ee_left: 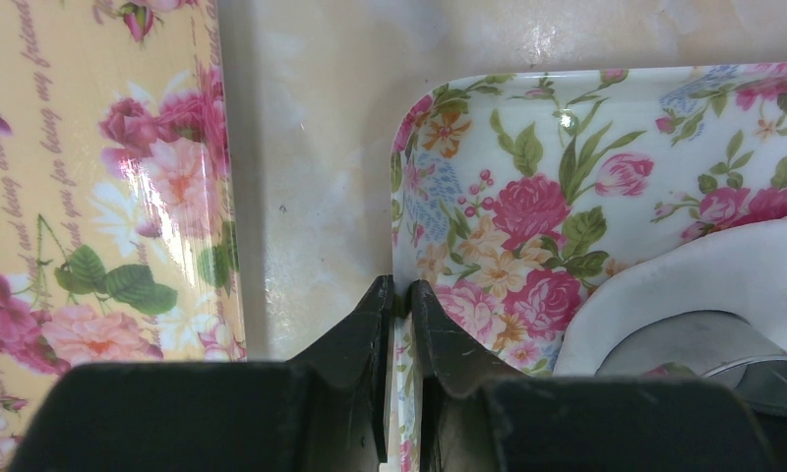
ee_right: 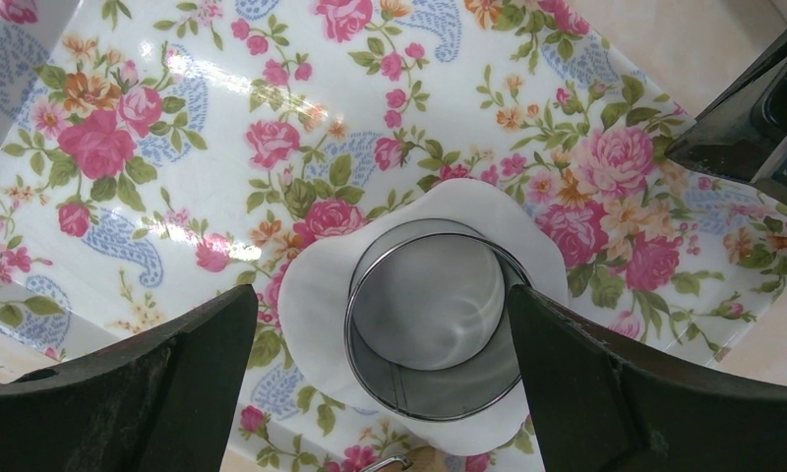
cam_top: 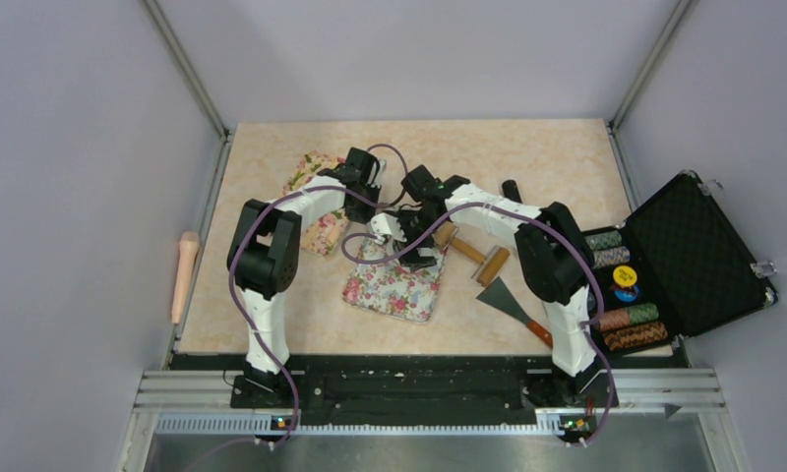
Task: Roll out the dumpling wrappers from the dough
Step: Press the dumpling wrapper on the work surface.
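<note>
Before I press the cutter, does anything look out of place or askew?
The ring cutter stands upright on the dough in the tray. Two oddities: a wooden stick lies off the tabletop at the left, and an open case of poker chips, unrelated to dough, sits at the right edge.

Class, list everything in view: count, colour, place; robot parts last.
dough sheet: one, white, in white floral tray
ring cutter: one, silver, on the dough
white floral tray: one, rose-patterned, table centre
yellow floral tray: one, yellow, left of it
wooden roller: one, tan, right of centre
scraper: one, grey, by right arm
poker-chip case: one, black, open, right edge
rolling pin: one, peach, beyond left edge
left gripper: one, black, shut on white tray's rim
right gripper: one, black, open astride cutter
</note>
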You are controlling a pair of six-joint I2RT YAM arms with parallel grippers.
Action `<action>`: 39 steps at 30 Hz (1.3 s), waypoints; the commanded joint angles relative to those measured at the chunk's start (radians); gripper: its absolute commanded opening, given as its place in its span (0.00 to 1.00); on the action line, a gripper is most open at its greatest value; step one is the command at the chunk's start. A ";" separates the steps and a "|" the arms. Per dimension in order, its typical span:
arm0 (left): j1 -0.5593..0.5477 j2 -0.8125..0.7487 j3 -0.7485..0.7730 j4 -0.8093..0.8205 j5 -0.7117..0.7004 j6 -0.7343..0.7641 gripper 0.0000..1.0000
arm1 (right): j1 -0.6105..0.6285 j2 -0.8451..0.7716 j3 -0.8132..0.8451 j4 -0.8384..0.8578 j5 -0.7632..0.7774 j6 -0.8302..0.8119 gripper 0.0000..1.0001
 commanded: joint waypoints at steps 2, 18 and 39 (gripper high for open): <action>0.008 0.002 0.003 0.009 -0.004 0.016 0.15 | -0.008 -0.051 0.050 0.042 -0.024 0.004 0.96; 0.048 -0.035 0.001 0.001 0.173 0.024 0.46 | -0.005 -0.123 0.030 0.068 -0.059 0.062 0.96; 0.088 0.074 0.035 -0.038 0.297 -0.031 0.26 | -0.033 -0.019 0.000 0.116 -0.047 0.147 0.96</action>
